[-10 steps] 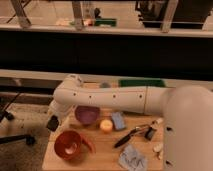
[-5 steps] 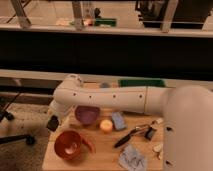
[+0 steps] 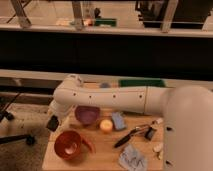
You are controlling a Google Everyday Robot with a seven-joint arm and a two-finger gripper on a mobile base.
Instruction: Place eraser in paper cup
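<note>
My arm (image 3: 117, 98) reaches from the near right across to the left, lying almost level. Its root is the broad white shoulder housing (image 3: 189, 131), which fills the near right corner. The long white upper link runs leftward from there and narrows toward a rounded elbow (image 3: 70, 86) at the far left of the reach. At that elbow I bend sharply down, and a short forearm (image 3: 58, 107) drops toward the near side. My gripper (image 3: 52, 123) hangs at its end, dark, low and furthest left, pointing down.
</note>
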